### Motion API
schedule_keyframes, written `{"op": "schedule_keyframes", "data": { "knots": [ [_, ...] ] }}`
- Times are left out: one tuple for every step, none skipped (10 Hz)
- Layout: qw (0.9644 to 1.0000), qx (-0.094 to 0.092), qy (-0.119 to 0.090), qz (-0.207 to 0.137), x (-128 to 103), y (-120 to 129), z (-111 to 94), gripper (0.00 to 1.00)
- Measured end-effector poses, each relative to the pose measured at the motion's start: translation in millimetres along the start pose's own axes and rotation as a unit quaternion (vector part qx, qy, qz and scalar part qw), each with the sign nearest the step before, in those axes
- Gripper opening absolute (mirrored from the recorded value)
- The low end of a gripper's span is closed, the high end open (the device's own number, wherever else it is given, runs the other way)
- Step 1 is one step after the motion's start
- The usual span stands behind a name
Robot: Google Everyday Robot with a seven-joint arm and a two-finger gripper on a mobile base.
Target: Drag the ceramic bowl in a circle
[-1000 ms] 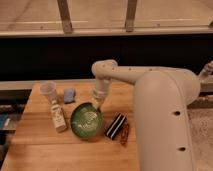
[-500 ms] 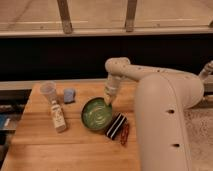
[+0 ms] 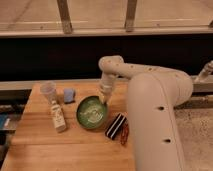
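Observation:
The green ceramic bowl [image 3: 91,112] sits on the wooden table [image 3: 45,150], near its middle. It is round, shallow and glossy with a darker rim. My gripper [image 3: 104,98] points down at the bowl's far right rim and seems to touch it. The white arm reaches in from the right and its bulk covers the table's right side.
A clear plastic cup [image 3: 48,91] and a small blue object [image 3: 69,95] stand behind the bowl to the left. A small white bottle [image 3: 58,118] stands left of it. A black striped packet [image 3: 115,126] and a reddish item [image 3: 124,134] lie close to its right front.
The bowl has slid toward the back of the table and to the right, then a little back left. The gripper moved with it, first right, then left.

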Motion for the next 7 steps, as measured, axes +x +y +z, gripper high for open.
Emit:
{"op": "schedule_keyframes", "data": {
  "knots": [
    [1.0000,-0.001,-0.002,-0.001,4.1,0.9,-0.6,0.80],
    [1.0000,-0.004,-0.005,0.002,8.1,-0.3,-1.7,0.80],
    [0.9999,-0.008,-0.009,0.007,13.1,-3.2,-3.0,0.80],
    [0.9998,-0.011,-0.014,0.012,16.6,-7.1,-5.0,0.80],
    [0.9993,-0.012,-0.026,0.023,21.4,-15.7,-11.2,0.80],
    [0.9986,-0.009,-0.038,0.035,24.4,-24.6,-18.4,0.80],
    [0.9965,0.001,-0.061,0.058,29.7,-38.3,-34.5,0.80]
  ]
}}
